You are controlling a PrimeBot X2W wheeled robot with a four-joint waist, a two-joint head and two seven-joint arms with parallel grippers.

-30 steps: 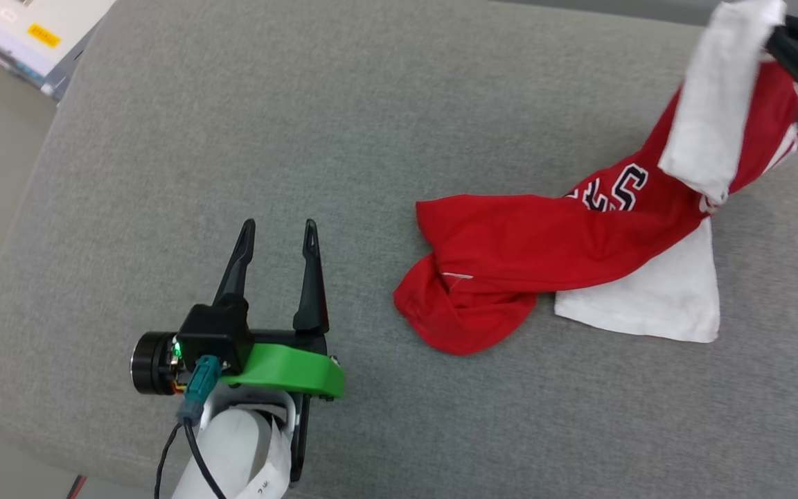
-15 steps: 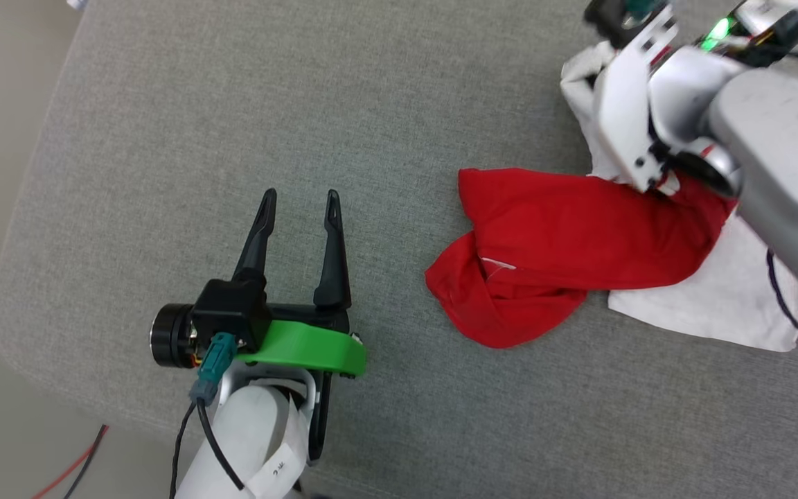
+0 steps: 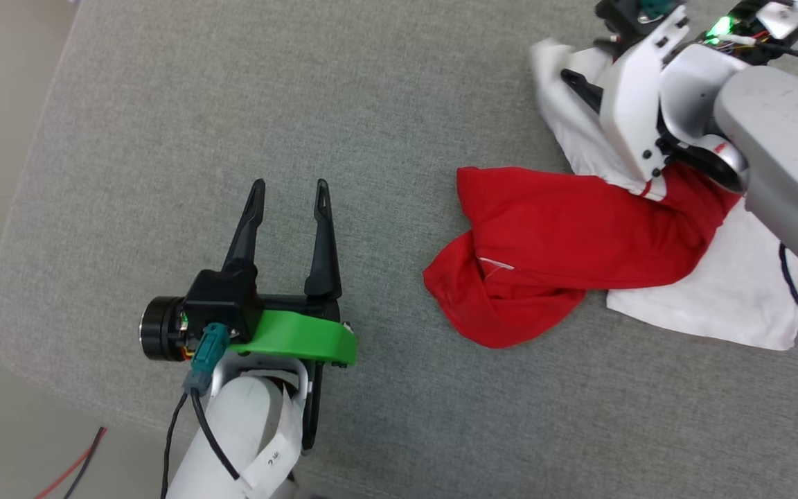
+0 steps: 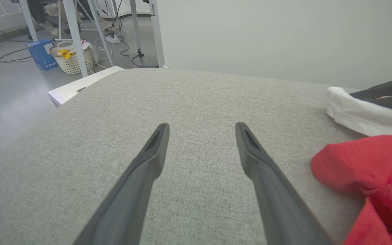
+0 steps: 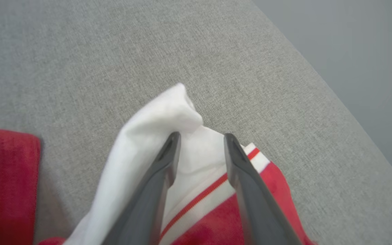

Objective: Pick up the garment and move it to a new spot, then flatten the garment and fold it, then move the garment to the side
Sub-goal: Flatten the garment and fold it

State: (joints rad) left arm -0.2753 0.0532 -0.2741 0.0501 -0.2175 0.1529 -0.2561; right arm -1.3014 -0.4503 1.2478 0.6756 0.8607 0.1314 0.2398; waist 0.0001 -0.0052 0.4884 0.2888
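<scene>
The garment (image 3: 565,242), a red shirt with white sleeves, lies bunched and twisted on the grey cushion (image 3: 302,104) at the right. One white sleeve (image 3: 717,305) is spread flat near me, and the other white sleeve (image 3: 565,132) lies at the far side. My right gripper (image 3: 579,69) hovers over that far sleeve, and in the right wrist view the right gripper (image 5: 201,136) has its fingers apart above the white cloth (image 5: 155,129) and the striped trim. My left gripper (image 3: 288,186) stands open left of the shirt with nothing in it. In the left wrist view the left gripper (image 4: 201,126) has the red cloth (image 4: 362,170) at its right.
The cushion's rounded left edge (image 3: 4,277) drops to the floor, where a red and black cable (image 3: 70,471) lies. Beyond the cushion, the left wrist view shows a wicker basket (image 4: 71,59), a blue box (image 4: 41,54) and white table legs (image 4: 75,37).
The head camera has shifted. My right gripper came down with the raised white sleeve, laid it on the cushion and parted its fingers. The left gripper stayed open and nearly still.
</scene>
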